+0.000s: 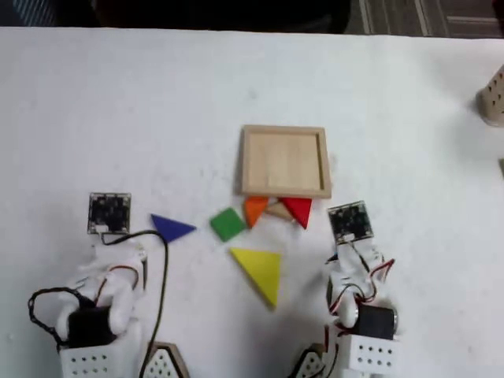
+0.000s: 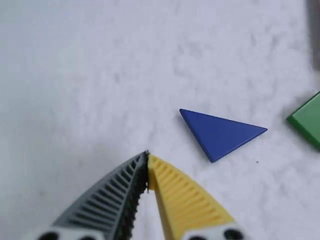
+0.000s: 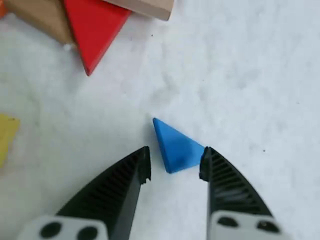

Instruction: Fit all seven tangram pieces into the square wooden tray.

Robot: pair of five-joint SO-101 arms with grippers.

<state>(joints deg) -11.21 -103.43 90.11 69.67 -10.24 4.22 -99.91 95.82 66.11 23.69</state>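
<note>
The square wooden tray holds nothing. Along its near edge lie an orange piece, a tan piece and a red triangle. A green square, a dark blue triangle and a large yellow triangle sit nearer the arms. My left gripper is shut and empty, a short way from the dark blue triangle. My right gripper is open, with a small light blue triangle lying on the table between its fingers, close to one finger.
The white table stretches wide on both sides of the tray. A perforated tan object stands at the far right edge. The left arm and right arm sit at the near edge, with cables around them.
</note>
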